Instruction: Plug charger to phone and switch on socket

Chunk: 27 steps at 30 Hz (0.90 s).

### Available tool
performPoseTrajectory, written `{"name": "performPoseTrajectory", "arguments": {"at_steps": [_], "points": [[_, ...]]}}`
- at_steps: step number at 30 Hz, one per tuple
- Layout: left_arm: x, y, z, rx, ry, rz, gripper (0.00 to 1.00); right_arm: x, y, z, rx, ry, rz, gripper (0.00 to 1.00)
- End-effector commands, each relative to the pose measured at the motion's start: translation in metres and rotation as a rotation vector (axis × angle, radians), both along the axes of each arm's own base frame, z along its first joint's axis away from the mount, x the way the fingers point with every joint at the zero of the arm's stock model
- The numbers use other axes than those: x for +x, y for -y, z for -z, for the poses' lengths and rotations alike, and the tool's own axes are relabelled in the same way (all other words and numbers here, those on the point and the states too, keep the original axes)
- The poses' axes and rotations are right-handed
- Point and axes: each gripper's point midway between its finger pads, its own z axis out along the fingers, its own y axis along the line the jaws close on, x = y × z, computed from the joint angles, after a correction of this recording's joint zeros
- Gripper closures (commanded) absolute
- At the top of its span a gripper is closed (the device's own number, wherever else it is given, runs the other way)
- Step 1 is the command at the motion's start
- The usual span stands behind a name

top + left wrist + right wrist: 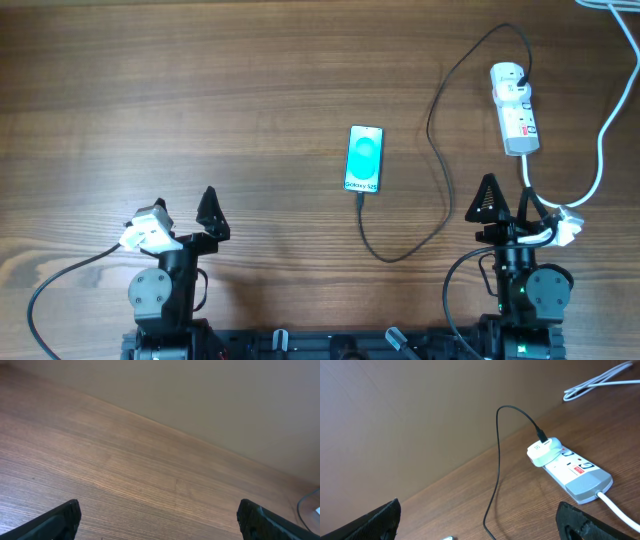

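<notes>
Seen from overhead, the phone (pixel 364 158) lies mid-desk (pixel 200 80) with its turquoise screen up. The charger (pixel 437 120) meets the phone's near end with its tip. It looks seated there, though the joint is too small to be sure. From there it loops rightward and climbs to a white adapter (pixel 507 74) on the far end of the socket (pixel 517 118). A thick white cord (pixel 598 150) trails off the socket's near end. The left fingers (pixel 210 208) are spread and sit well apart from the phone. The right fingers (pixel 487 200), also spread, sit near the socket's near end.

The left wrist view shows the left fingers (pixel 60 521) wide apart and holding nothing. Only bare desk and wall are ahead, with the charger's cable and the phone's edge just in sight at the right.

In the right wrist view, the right fingers (pixel 377 522) are likewise wide apart and empty. The socket (pixel 585 477) lies ahead to the right, carrying the adapter (pixel 544 450) and the charger (pixel 497 470). This arm is the nearer one, so it seems placed for the switch. Whether the switch is already on cannot be told.
</notes>
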Motion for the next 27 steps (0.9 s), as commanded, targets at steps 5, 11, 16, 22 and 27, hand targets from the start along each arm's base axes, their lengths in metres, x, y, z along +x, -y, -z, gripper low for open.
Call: {"name": "performPoseTrajectory", "arguments": {"at_steps": [5,11,16,22,27], "points": [[0.0002,0.0086,0.0,0.098,0.01,0.066,0.0,-0.0006,0.002,-0.002,0.006,0.01,0.014,0.0],[0.0003,0.0077,-0.0003,0.078,0.011,0.06,0.0,-0.0006,0.002,-0.002,0.006,0.01,0.014,0.0],[0.0003,0.0077,-0.0002,0.077,0.01,0.06,0.0,-0.0006,0.002,-0.002,0.006,0.01,0.014,0.0],[0.0003,0.0077,-0.0002,0.077,0.01,0.06,0.0,-0.001,0.0057,-0.0026,0.006,0.013,0.029,0.0],[0.0003,0.0077,-0.0002,0.077,0.01,0.06,0.0,-0.0006,0.0009,-0.0015,-0.114,0.003,-0.009,0.0]]}}
